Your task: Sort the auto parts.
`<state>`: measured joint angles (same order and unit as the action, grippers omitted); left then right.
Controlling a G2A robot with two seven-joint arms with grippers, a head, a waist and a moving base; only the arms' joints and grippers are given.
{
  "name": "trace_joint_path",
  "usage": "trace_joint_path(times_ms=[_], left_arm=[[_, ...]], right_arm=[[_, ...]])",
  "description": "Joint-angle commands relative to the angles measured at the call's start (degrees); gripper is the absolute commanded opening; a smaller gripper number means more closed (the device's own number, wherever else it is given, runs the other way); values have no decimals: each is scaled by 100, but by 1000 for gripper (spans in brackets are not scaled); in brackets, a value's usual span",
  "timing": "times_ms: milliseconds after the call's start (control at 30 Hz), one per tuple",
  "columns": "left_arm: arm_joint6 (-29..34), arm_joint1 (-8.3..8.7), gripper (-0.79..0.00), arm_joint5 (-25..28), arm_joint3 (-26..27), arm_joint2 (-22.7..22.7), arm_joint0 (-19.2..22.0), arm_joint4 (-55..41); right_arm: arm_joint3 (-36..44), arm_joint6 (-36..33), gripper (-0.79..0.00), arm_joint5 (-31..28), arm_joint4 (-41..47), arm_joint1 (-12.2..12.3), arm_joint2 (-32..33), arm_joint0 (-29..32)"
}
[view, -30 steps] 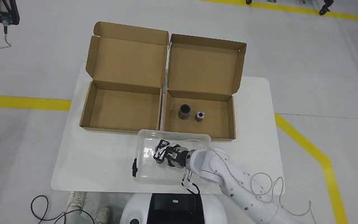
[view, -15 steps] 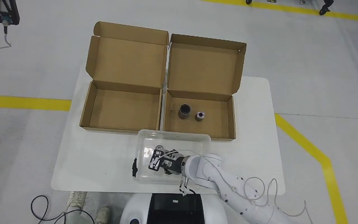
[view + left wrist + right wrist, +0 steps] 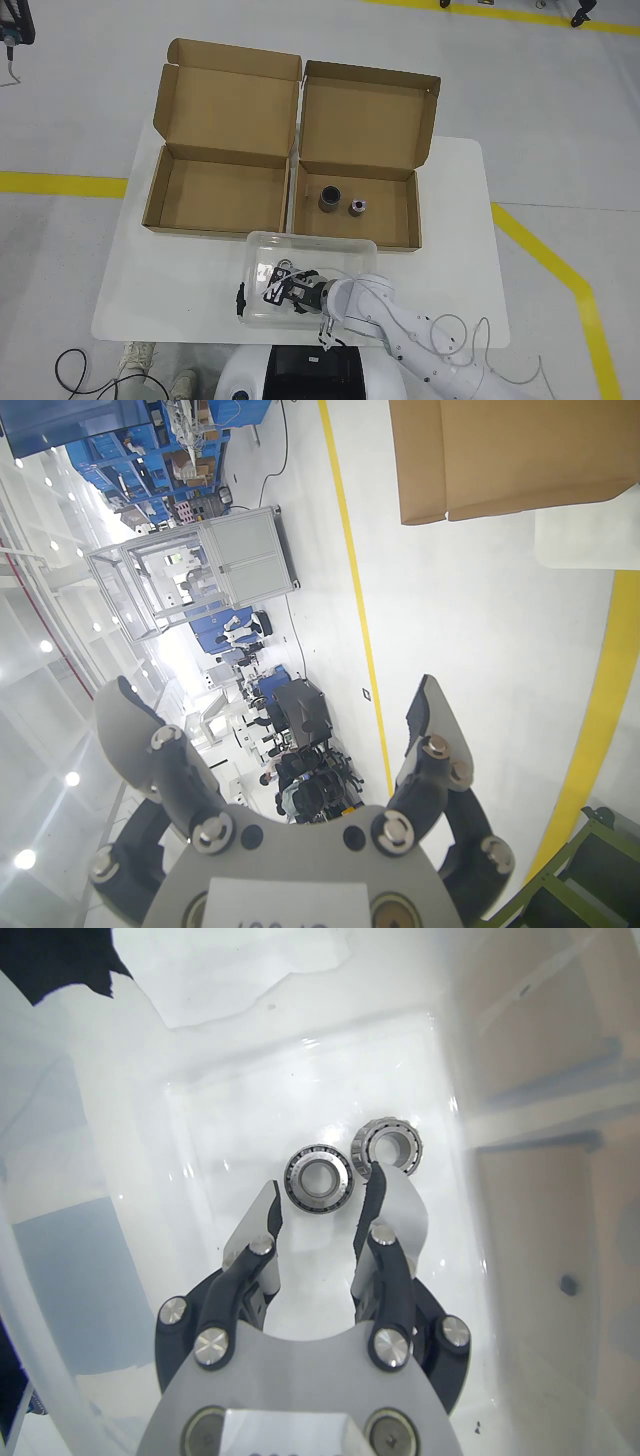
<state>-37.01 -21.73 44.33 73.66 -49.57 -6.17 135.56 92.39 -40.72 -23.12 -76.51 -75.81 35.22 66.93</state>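
We see the right end effector [image 3: 325,1180] spread inside the clear bin [image 3: 465,1053] on the counter [image 3: 450,200]. Its fingers flank one steel bearing [image 3: 318,1178] without pinching it, and a second bearing [image 3: 387,1146] lies just beside. Fine marks on the nearer bearing's face are too small to read. The left end effector [image 3: 272,695] hangs spread and empty, its white label [image 3: 287,900] cut off at the edge.

The right gripper [image 3: 325,1175] hangs spread inside a clear tub [image 3: 125,1078], its tips flanking one bearing [image 3: 318,1178]; a second bearing [image 3: 395,1148] lies just beside.
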Motion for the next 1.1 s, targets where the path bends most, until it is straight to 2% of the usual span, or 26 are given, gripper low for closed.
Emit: trace_joint_path(times_ms=[0,367,700,733,800,833,1067], left_arm=[[0,0,0,0,0,0,0,0],[0,0,0,0,0,0,0,0],[0,0,0,0,0,0,0,0],[0,0,0,0,0,0,0,0],[0,0,0,0,0,0,0,0],[0,0,0,0,0,0,0,0],[0,0,0,0,0,0,0,0]], right_arm=[[-3,3,-462,-36,21,-1,2,7],[-410,309,-434,-245,107,-120,-152,-246],[-593,328,-434,-146,-66,-232,-326,-387],[-582,325,-456,-134,-110,-233,-329,-383],[-528,365,-733,-80,-222,-230,-323,-367],[-503,384,-785,-58,-276,-227,-321,-347],[-264,339,-785,-51,-418,-196,-243,-239]])
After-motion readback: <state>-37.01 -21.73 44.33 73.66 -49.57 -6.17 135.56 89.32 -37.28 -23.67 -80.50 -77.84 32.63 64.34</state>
